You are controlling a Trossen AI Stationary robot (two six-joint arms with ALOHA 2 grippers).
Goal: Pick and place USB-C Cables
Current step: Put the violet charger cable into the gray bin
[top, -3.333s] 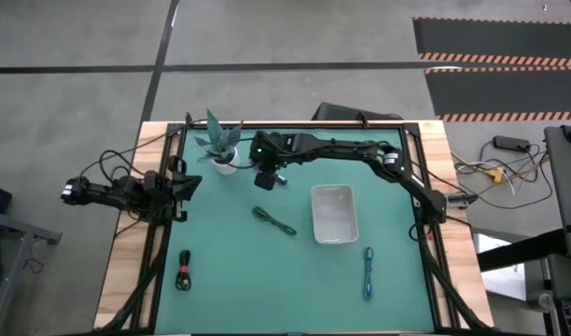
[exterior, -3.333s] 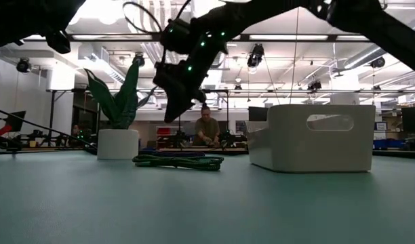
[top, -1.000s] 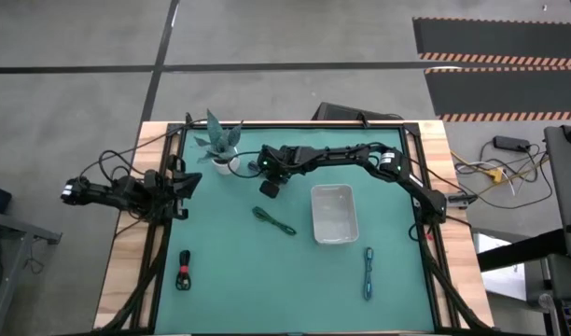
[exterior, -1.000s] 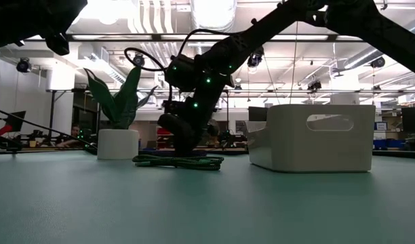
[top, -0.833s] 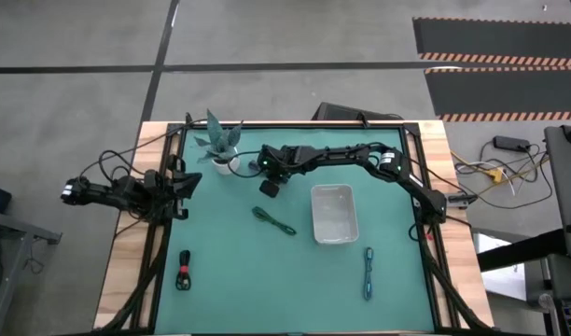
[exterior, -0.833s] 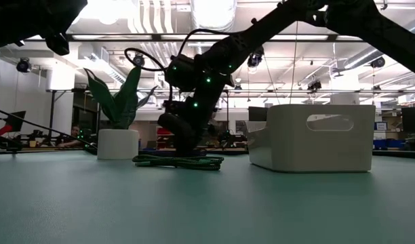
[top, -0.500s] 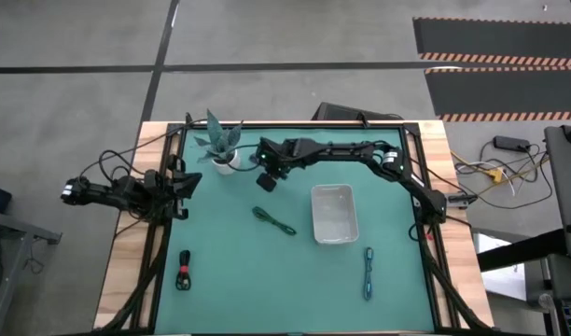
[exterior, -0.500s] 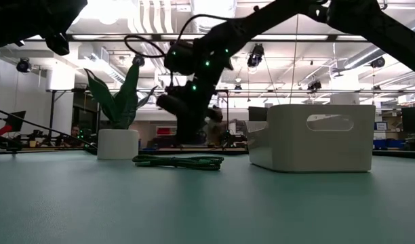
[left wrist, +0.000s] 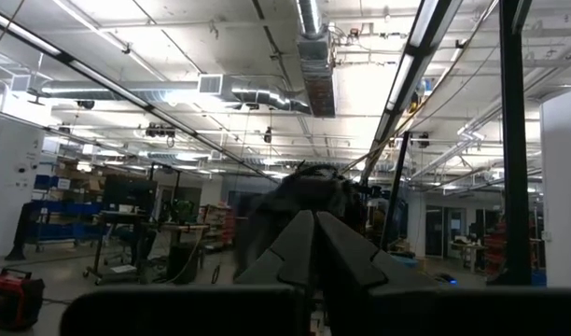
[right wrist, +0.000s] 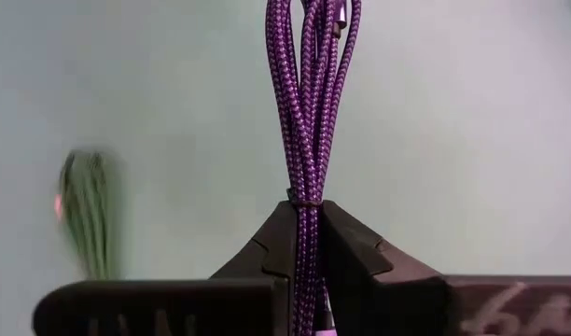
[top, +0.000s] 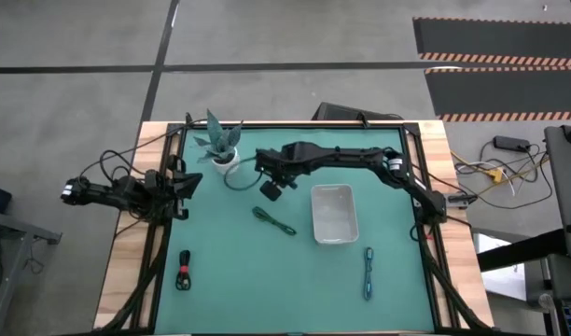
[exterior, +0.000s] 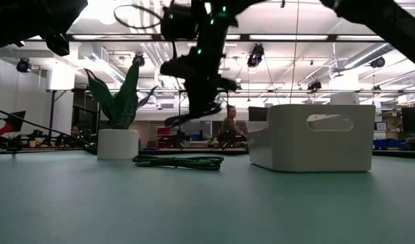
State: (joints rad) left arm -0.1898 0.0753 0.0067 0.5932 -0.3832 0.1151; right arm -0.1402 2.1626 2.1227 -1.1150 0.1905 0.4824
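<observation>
High view: right gripper (top: 270, 189) above the green mat, between the potted plant (top: 220, 147) and the white rectangular tray (top: 334, 213); dark green coiled cable (top: 273, 221) lies nearby.
Low view: gripper raised, carrying a bundle.
Left wrist: left gripper (left wrist: 314, 245) fingers pressed together, empty.
Right wrist: fingers clamped on the purple braided cable bundle (right wrist: 310, 121).

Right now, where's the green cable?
In the high view, the green cable lies flat on the mat near the table's middle, just left of the white tray, below the right gripper.
</observation>
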